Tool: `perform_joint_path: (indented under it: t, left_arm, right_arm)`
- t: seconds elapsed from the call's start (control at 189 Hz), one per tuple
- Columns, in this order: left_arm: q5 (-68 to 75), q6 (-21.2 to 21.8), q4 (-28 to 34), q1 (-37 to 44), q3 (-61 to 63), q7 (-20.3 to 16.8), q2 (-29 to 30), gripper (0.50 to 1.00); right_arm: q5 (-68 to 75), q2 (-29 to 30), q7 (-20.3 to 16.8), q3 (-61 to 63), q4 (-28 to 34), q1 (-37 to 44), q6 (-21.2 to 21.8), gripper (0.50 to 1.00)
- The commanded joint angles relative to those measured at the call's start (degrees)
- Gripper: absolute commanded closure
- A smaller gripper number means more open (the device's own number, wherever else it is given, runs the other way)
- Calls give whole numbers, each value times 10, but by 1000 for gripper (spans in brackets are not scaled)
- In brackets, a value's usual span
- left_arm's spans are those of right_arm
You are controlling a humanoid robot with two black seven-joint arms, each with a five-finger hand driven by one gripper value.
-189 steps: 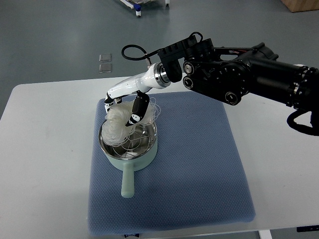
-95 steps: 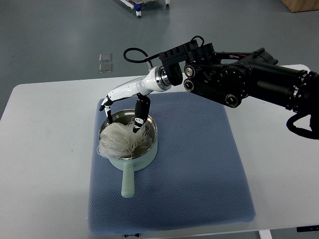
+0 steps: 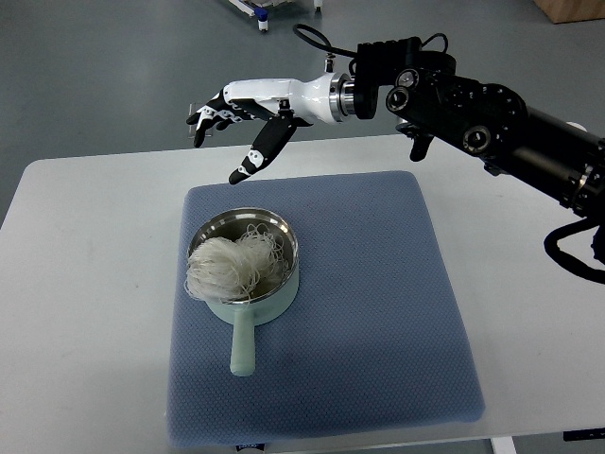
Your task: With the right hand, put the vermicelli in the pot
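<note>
A bundle of white vermicelli [image 3: 230, 264] lies in a pale green pot [image 3: 276, 293] with a steel inside, and hangs a little over the left rim. The pot's handle [image 3: 242, 345] points toward the near edge. My right hand [image 3: 230, 130] is white with black fingertips. It hovers above and behind the pot, fingers spread and holding nothing. Its black arm [image 3: 473, 109] comes in from the right. The left arm does not show.
The pot stands on a blue mat [image 3: 359, 312] that covers the middle of a white table [image 3: 85, 312]. Grey floor lies beyond the table's far edge, with two small square plates [image 3: 199, 119] on it.
My right hand let go of the vermicelli, which dropped into the pot. The hand then opened and rose up and back away from the pot.
</note>
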Motion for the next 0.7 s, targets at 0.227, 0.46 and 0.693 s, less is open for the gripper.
perform_joint_path:
  t: [0.227,0.46,0.693]
  left_arm:
    - [0,0,0,0,0,0,0,500]
    - [0,0,0,0,-1,0,0,500]
    - [0,0,0,0,-1,0,0,500]
  right_arm:
    - [149,-43,-30,188,-3,-179,-46,579]
    - [370,-41,-30,240,-3,-271,-107,579]
    - [407,-39,-22,241,-12,-309,-121,576]
